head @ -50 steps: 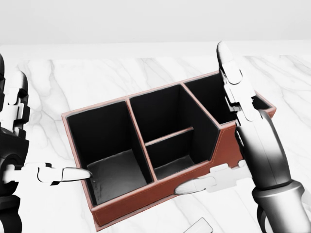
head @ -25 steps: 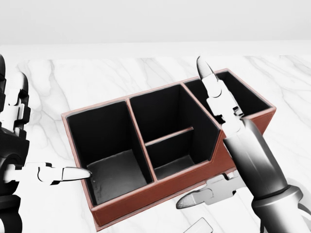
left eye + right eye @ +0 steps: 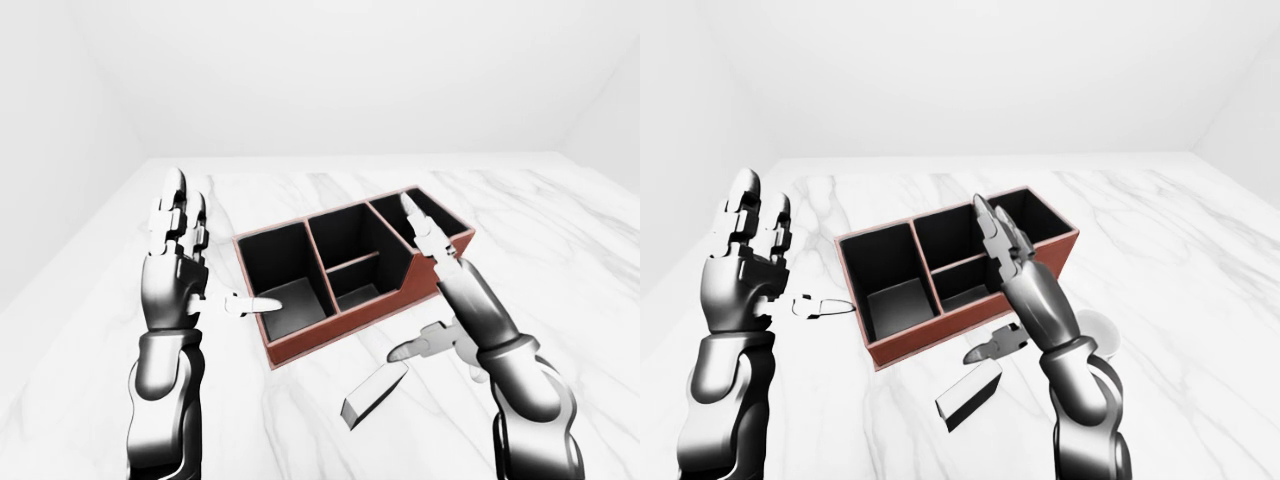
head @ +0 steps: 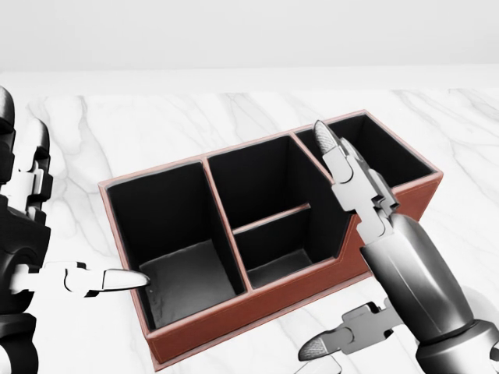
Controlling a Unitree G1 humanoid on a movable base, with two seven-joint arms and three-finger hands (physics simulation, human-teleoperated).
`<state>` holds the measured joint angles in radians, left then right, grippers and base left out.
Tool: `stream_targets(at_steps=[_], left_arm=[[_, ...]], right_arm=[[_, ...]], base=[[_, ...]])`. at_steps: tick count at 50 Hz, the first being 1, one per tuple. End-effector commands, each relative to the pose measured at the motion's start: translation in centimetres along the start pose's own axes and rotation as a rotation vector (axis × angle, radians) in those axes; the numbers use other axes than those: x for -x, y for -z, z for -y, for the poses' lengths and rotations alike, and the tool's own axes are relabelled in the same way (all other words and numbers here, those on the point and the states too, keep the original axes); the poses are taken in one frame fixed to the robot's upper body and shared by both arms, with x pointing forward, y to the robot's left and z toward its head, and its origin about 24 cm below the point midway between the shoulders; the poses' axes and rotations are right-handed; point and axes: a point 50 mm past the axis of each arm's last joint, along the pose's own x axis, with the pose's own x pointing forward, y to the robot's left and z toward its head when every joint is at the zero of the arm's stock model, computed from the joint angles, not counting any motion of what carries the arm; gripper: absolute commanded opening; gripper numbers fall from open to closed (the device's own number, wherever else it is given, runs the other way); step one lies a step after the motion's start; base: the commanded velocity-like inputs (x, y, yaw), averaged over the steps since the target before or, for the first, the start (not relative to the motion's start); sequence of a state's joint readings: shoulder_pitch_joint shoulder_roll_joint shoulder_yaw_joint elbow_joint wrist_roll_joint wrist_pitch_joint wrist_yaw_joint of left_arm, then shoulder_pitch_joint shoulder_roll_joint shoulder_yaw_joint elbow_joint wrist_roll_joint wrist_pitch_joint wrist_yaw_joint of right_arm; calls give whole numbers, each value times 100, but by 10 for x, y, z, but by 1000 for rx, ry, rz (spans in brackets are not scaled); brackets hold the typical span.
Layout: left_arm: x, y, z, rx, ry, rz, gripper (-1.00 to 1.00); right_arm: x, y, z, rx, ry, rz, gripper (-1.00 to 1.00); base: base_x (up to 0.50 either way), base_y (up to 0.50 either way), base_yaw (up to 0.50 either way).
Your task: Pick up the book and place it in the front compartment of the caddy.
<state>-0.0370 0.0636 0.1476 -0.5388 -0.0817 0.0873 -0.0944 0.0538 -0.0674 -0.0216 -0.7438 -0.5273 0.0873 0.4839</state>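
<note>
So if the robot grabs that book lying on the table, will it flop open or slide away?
The book lies flat on smooth marble, so a push would probably slide it rather than tip it. It looks like a thin, straight-edged slab, so likely fairly stiff and light, though its cover might swing open if gripped by one edge. The open right hand hovers to the right of it.

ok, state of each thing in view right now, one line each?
book: lying flat on the marble table, below the caddy in the left-eye view, not gripped
caddy: upright, all compartments empty
left hand: open, raised left of the caddy, thumb tip at its rim
right hand: open, raised right of the book, holding nothing
</note>
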Motion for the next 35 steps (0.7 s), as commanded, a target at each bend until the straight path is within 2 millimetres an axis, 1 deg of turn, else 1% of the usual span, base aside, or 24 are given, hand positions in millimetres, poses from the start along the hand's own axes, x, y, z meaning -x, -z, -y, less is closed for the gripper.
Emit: stream_targets(at_steps=[1,9,25,35], left_arm=[[0,1,0,-2,0,-2,100],[1,4,0,-2,2,-19,100],[0,1,0,-2,2,-5,100],[1,3,2,-2,5,-15,100]], right_arm=[[5,-2,1,45,-25,-16,100],[9,-1,0,56,-38,-39,100],[12,1,-7,79,-81,-77,100],[14,4,-10,85,-96,-100,100]], base=[[0,0,0],[0,0,0],[0,0,0],[0,0,0]])
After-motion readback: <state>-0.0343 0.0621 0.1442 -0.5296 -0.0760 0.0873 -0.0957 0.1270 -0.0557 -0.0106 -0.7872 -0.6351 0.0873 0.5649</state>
